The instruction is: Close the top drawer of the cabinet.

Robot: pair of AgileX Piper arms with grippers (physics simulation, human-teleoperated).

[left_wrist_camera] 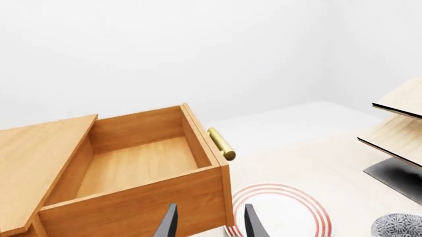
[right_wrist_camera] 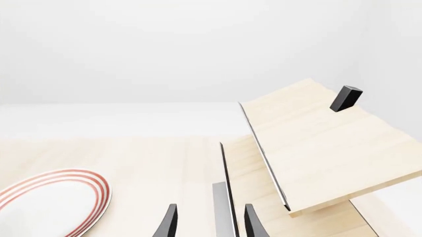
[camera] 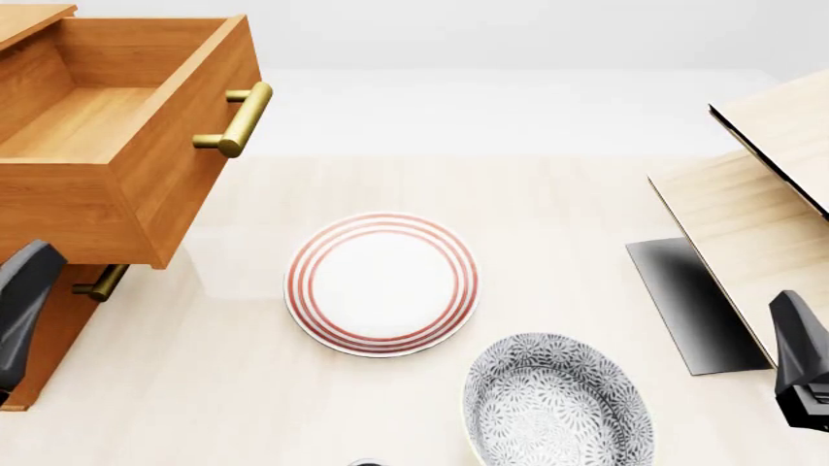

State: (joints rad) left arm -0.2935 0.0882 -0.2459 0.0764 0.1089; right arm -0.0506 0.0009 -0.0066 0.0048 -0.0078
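The orange-brown cabinet (camera: 29, 17) stands at the table's far left. Its top drawer (camera: 155, 165) is pulled well out toward the table's middle and is empty inside, with the brass bar handle (camera: 236, 118) on its flat front. In the left wrist view the drawer (left_wrist_camera: 142, 168) lies just ahead of my left gripper (left_wrist_camera: 209, 224), which is open, holds nothing and sits near the drawer's side wall, short of the handle (left_wrist_camera: 222, 143). My right gripper (right_wrist_camera: 211, 224) is open and empty too, far right by the pale box.
A red-ringed white plate (camera: 382, 283) lies mid-table and a grey patterned bowl (camera: 557, 403) nearer the front. A pale wood box (camera: 764, 194) with a black panel (camera: 693, 306) is at the right. The lower drawer's handle (camera: 100, 283) shows under the open drawer.
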